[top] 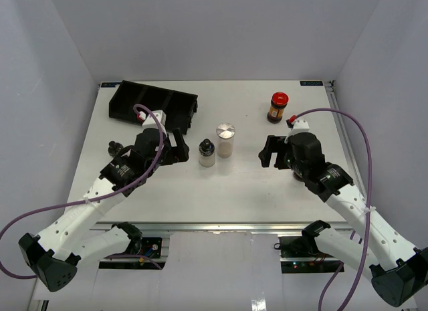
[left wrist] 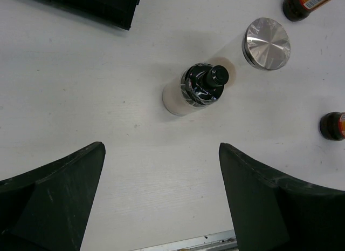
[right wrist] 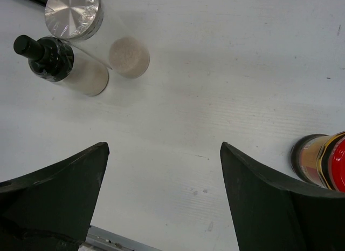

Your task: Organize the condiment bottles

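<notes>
A clear shaker with a black top (top: pixel 206 152) stands mid-table, with a clear jar with a flat silver lid (top: pixel 225 138) just right of it. A dark-brown jar with a red lid (top: pixel 278 107) stands at the back right. My left gripper (top: pixel 182 149) is open and empty, just left of the shaker (left wrist: pixel 197 89). My right gripper (top: pixel 267 152) is open and empty, right of the silver-lid jar (right wrist: pixel 73 13). The left wrist view shows two dark jars, one at the top right (left wrist: pixel 310 0) and one at the right edge (left wrist: pixel 333 126). A red-lid jar (right wrist: pixel 321 164) stands beside my right finger.
A black compartmented tray (top: pixel 154 100) lies at the back left, its corner showing in the left wrist view (left wrist: pixel 102 5). Purple cables loop off both arms. The table's metal front rail (left wrist: pixel 188 243) lies well nearer me than my left fingers.
</notes>
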You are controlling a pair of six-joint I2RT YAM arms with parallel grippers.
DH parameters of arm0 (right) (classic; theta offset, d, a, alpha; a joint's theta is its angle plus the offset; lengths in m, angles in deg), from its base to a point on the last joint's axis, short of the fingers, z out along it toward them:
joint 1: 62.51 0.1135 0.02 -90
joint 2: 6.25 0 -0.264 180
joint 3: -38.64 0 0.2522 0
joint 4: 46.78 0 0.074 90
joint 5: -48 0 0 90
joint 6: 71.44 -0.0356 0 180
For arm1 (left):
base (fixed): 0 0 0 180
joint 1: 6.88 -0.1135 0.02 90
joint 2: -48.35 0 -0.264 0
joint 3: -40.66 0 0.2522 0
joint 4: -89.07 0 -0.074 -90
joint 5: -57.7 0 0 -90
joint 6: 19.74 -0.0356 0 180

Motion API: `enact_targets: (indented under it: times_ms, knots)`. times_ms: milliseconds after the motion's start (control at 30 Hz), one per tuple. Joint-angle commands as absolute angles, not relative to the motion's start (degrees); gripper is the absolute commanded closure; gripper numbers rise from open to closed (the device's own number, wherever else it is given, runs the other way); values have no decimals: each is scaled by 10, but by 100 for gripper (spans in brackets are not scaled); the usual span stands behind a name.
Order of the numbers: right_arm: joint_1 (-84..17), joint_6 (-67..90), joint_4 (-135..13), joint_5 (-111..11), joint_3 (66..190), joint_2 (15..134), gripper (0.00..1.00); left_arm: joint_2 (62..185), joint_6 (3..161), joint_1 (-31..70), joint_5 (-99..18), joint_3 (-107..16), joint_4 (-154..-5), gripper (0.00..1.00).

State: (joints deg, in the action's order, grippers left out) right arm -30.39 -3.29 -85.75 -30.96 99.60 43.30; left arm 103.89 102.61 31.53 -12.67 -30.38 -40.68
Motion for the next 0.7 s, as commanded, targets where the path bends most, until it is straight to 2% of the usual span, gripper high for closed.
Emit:
enact_targets:
  times_ms: [0,267,367,467,667]
  knots:
    - [-303,-27,-832,-318,1010,424,10,1037,1044,314,-88,-307,-387,2]
    - [-302,-31,-826,-317,996,416,10,1119,1100,287,35,-406,-277,2]
    - [-303,-28,-829,-315,994,406,10,1125,1101,190,52,-417,-256,2]
    - [-302,-20,-830,-311,989,390,10,1106,1065,41,-27,-404,-281,4]
    - [-303,7,-823,-294,962,360,10,1083,1062,-41,-26,-374,-300,8]
